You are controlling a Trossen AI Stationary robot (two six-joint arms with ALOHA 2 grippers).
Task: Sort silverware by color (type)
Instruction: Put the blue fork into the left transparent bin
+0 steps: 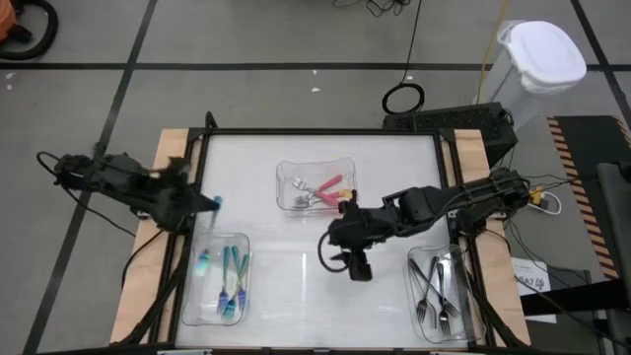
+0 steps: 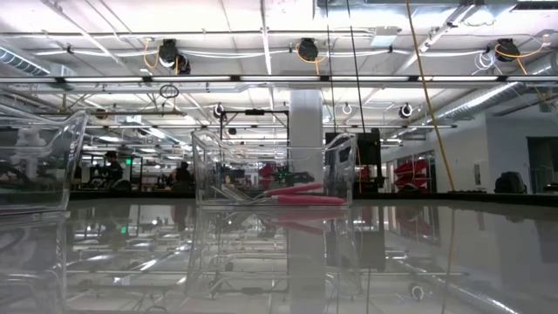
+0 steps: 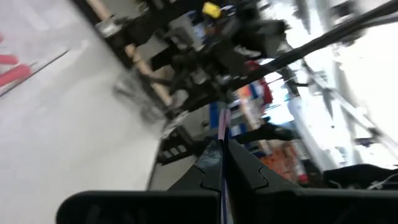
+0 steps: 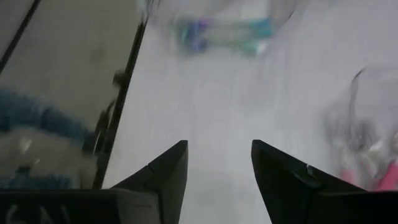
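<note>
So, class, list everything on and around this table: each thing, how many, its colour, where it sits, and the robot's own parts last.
Clear plastic trays: three; centre back, front left, front right.
Pink-handled utensils: a few, with some metal pieces, in the centre tray.
Teal-handled utensils: several, front-left tray.
Dark grey metal forks: several, front-right tray.
Teal-handled utensil: one, in the left gripper, near the table's left edge.
White lidded bin: one, on the floor, back right.
Left gripper: shut on the utensil.
Right gripper: open, empty, mid-table.
</note>
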